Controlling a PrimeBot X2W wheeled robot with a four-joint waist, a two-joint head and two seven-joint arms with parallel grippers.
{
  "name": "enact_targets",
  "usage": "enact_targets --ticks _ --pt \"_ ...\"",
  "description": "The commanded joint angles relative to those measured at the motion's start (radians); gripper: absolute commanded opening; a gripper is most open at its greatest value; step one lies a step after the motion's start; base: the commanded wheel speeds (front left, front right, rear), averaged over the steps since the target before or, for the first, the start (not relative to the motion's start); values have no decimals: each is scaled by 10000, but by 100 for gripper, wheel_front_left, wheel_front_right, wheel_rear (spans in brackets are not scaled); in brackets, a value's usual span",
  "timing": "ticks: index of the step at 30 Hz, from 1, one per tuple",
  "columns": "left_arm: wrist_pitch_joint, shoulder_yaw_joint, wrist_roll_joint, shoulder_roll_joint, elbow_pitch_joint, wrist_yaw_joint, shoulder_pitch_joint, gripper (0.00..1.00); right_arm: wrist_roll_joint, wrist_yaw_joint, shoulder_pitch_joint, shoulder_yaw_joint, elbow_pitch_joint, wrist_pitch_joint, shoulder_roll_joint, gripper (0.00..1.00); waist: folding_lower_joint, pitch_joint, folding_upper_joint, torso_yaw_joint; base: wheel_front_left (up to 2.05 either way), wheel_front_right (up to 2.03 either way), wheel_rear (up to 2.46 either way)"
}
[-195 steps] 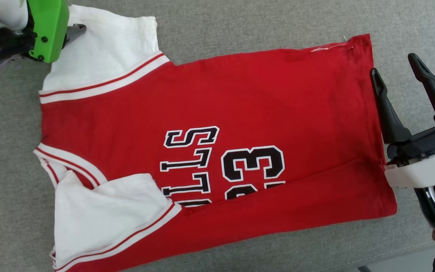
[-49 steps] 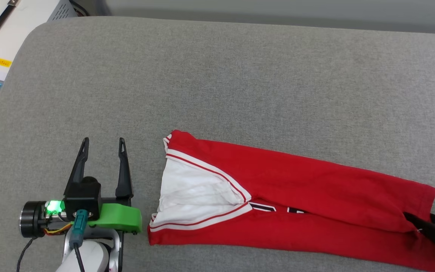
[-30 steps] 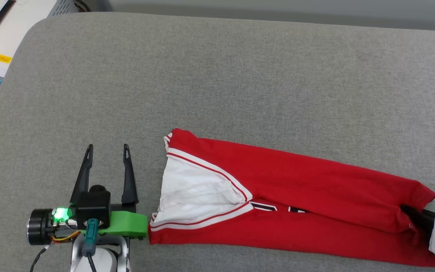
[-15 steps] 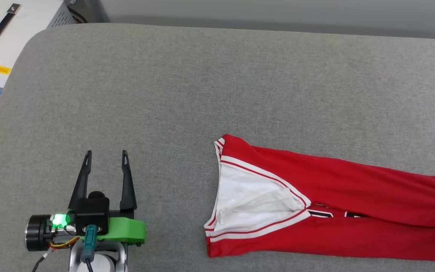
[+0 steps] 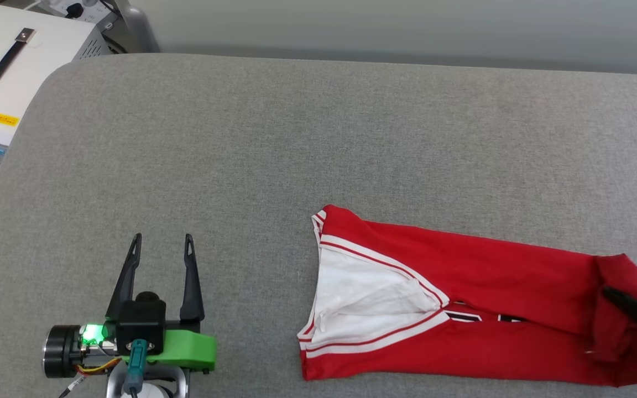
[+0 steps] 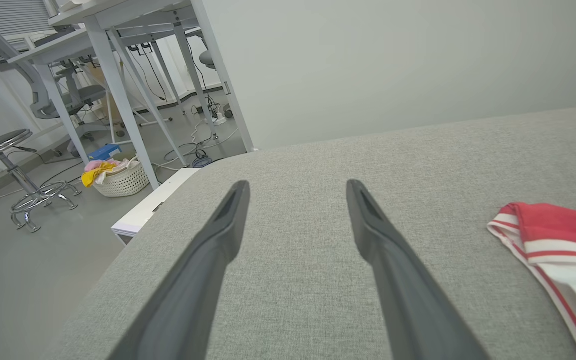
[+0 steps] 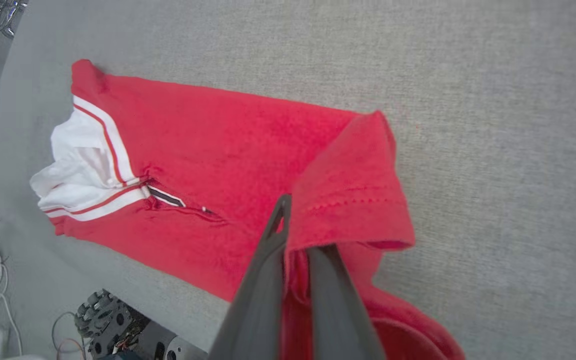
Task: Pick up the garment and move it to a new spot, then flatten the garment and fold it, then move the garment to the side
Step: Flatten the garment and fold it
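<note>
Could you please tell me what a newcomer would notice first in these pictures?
The red garment stands out first, folded into a long strip on the grey padded surface toward the right of the head view. The right gripper is shut on its hem at the right end, where the cloth curls back. The left gripper is open at the lower left, apart from the cloth.

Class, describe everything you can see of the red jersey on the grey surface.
The garment is a red soft-knit jersey with a white sleeve and red-white striped trim, folded lengthwise into a long band; only slivers of black lettering show. It lies on the grey surface, sleeve end toward the robot's left. The right gripper pinches its hem end, lifted and curled over.
</note>
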Motion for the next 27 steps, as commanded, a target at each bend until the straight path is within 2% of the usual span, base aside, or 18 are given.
enact_targets --ticks 1,6,12,19,27 --pt "-57 -1 104 -68 29 -54 121 100 -29 -7 66 36 -371 118 73 0 -1 12 -1 47 0 0 0" --pt "-57 -75 167 -114 -3 -140 36 100 -288 -7 -435 454 -1367 573 578 0 -1 103 -1 184 0 0 0" --pt "-57 -188 224 -167 53 -214 -92 100 -975 -7 -1713 1477 -1580 969 1435 0 -1 206 -1 379 0 0 0" --pt "-57 -278 248 -234 77 -234 -222 100 -1746 -7 -3305 3005 -964 1079 2264 0 -1 367 -1 550 0 0 0" --pt "-57 -434 280 -345 112 -250 -468 100 -2213 -7 -5073 4781 350 878 3149 0 -1 690 -1 714 0 0 0"
